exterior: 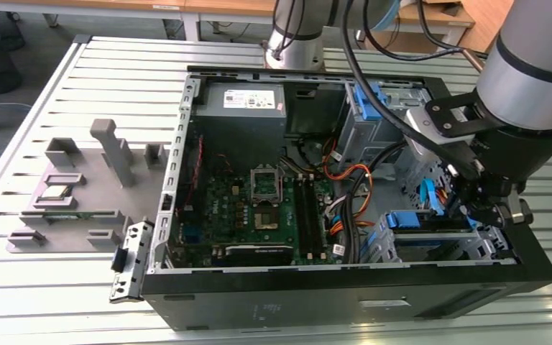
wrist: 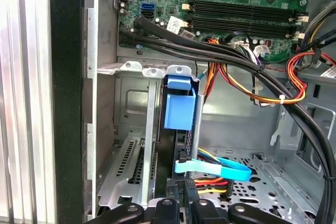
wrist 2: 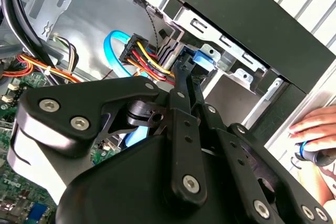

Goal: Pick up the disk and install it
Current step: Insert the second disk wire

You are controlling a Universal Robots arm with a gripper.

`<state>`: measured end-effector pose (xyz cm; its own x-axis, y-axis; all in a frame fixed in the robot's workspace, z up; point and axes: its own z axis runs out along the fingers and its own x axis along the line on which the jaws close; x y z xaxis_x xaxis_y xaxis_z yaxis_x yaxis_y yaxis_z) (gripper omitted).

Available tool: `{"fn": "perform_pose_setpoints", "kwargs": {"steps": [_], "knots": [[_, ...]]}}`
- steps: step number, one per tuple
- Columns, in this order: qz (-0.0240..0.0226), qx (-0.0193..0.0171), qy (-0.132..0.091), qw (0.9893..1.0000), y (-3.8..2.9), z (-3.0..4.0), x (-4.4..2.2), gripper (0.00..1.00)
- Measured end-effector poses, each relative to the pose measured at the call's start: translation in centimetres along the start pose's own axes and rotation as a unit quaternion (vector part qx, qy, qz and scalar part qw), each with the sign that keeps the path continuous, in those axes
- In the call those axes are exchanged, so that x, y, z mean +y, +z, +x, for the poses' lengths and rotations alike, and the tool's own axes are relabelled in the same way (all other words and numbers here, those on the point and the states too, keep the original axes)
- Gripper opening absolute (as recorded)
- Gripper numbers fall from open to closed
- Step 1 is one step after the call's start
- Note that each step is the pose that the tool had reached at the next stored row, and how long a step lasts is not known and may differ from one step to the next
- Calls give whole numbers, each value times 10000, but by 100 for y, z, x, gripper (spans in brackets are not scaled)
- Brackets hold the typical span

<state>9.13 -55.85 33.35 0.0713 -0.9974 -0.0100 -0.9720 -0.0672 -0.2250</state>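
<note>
Place: robotics lab or test workshop
Evidence: slatted metal workbench [exterior: 84, 79], grey fixtures [exterior: 84, 183] well away from the gripper, opened computer case [exterior: 353, 287] around it, wooden desks [exterior: 209, 7] behind

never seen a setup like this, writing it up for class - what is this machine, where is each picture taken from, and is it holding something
This is a robot arm working inside an open desktop computer case that lies on its side on a slatted metal table.

The exterior view comes from a camera standing off the arm and looking down on the whole scene. Both wrist views come from cameras riding near the arm's wrist, so they look along the gripper into the case.

The gripper is the black linkage; its tip is at the disk, a drive in a blue plastic carrier standing on edge in a metal bay by the case wall. Whether it is gripped I cannot tell.

Inside you see the green motherboard, the grey power supply and coloured cables. Grey holders sit on the table at the exterior view's left. A person's hand shows in the second wrist view.
</note>
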Motion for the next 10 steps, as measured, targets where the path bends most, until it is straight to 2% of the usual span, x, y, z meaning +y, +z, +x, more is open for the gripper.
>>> {"fn": "perform_pose_setpoints", "kwargs": {"steps": [3,10], "knots": [[0,31,124,9999,-1,0,-1,16],[2,40,214,9998,15,0,3,16]]}}
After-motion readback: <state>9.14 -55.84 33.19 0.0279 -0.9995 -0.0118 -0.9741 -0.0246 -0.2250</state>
